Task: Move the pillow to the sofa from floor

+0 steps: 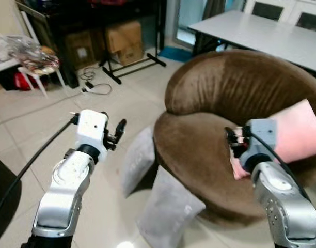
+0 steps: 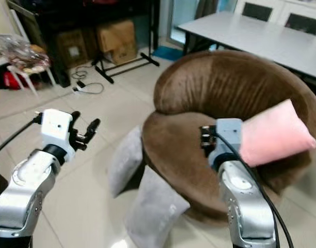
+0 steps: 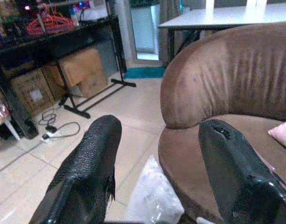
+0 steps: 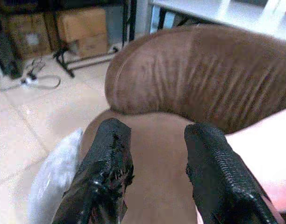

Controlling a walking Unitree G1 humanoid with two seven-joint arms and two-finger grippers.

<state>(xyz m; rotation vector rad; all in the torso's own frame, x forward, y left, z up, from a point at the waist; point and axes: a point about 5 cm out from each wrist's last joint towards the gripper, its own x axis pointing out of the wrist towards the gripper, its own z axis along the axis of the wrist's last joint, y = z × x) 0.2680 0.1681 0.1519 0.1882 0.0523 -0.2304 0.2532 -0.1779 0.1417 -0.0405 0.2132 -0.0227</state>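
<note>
A round brown sofa (image 2: 225,93) with a soft, velvety sheen holds a plain pale pink pillow (image 2: 274,135). Two plain light grey pillows (image 2: 126,160) lean against its base on a floor (image 1: 39,124) of glossy beige tiles with thin darker grout lines. Both robot arms are silver with a white wrist block on the left one and a pale blue-grey one on the right; the left gripper (image 3: 157,158) and right gripper (image 4: 154,163) have black, finely textured fingers (matte, like rubber). Behind stand tan cardboard boxes (image 1: 124,41), a black rack (image 1: 96,20), a teal mat (image 1: 176,53) and a light grey tabletop (image 1: 261,33).
</note>
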